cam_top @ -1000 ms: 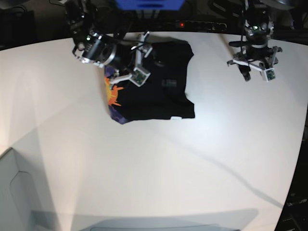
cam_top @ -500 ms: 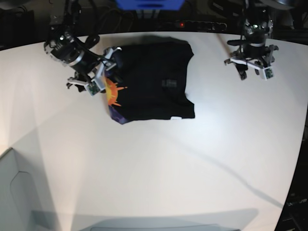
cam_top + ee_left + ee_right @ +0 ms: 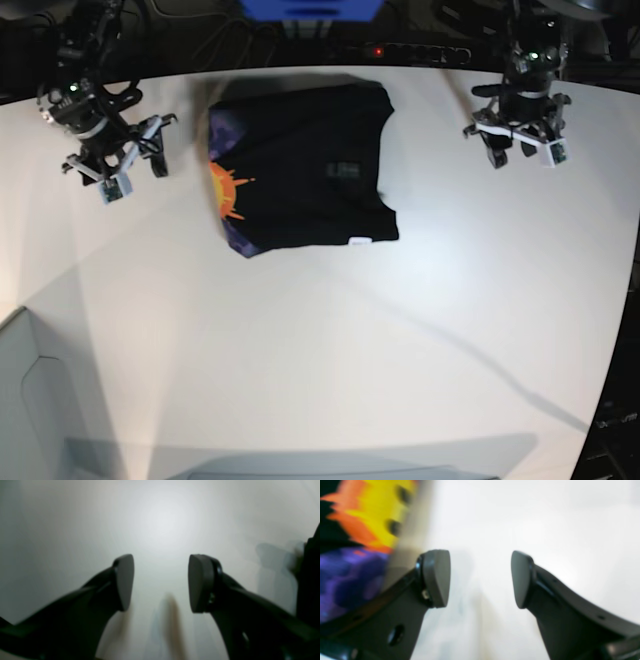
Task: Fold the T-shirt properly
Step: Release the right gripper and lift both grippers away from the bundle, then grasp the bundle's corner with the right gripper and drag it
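White surface point(image 3: 330, 330), round-edged, lit bright, dark clutter behind far edge. Lay folded on it: T-shirt point(image 3: 300, 165), black, rough rectangle, orange sun print point(image 3: 228, 190) with purple-blue edging along side nearest right fingers, small white tag point(image 3: 356, 240) at near hem.

Right fingers point(image 3: 122, 165): spread wide, nothing between, hung over bare surface, close to shirt. Seen from right wrist: both pads point(image 3: 437, 577) apart with only white surface in the gap; blurred orange-yellow print and purple edge point(image 3: 350, 575) off beyond left-side pad, not touching.

Left fingers point(image 3: 520, 140): parted, empty, over bare surface on opposite side of shirt, well apart from it. Seen from left wrist: pads point(image 3: 125, 580) separated, white surface between, faint brownish shadow streak below the gap; dark mass point(image 3: 308, 577) at frame's right edge beyond right-side pad, could not tell what.

Shirt sat between the two sets of fingers, touched by neither. Right wrist view motion-blurred.
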Robot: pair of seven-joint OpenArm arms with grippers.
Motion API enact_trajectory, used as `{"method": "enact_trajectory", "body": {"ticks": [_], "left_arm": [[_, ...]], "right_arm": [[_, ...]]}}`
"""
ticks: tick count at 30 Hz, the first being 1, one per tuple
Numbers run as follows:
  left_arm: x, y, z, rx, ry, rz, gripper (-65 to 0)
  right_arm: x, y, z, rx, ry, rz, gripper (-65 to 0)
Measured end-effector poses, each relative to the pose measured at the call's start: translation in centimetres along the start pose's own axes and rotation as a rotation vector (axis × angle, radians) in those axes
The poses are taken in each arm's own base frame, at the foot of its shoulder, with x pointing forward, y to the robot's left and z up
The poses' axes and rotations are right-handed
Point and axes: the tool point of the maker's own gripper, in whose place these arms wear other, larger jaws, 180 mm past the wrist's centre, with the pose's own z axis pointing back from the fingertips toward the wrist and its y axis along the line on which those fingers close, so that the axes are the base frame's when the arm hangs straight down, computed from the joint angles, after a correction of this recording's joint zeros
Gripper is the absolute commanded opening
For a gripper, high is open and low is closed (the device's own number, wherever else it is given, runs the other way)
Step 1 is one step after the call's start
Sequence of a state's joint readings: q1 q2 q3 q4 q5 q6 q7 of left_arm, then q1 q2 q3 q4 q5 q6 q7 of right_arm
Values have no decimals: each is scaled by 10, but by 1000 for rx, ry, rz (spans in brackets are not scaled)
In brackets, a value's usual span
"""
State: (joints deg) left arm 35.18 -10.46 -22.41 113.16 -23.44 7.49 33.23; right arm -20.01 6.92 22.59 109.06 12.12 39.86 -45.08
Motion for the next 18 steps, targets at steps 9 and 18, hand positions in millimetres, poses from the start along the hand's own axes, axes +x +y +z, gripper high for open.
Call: {"method": "enact_trajectory", "body": {"ticks": [9, 18], "left_arm": [[-2, 0, 0, 2, 5, 3, -315], [1, 5, -1, 12, -1, -7, -315]], "right_arm": [[22, 70, 15, 208, -110, -31, -264], [-2, 115, -11, 311, -25, -40, -265]]}}
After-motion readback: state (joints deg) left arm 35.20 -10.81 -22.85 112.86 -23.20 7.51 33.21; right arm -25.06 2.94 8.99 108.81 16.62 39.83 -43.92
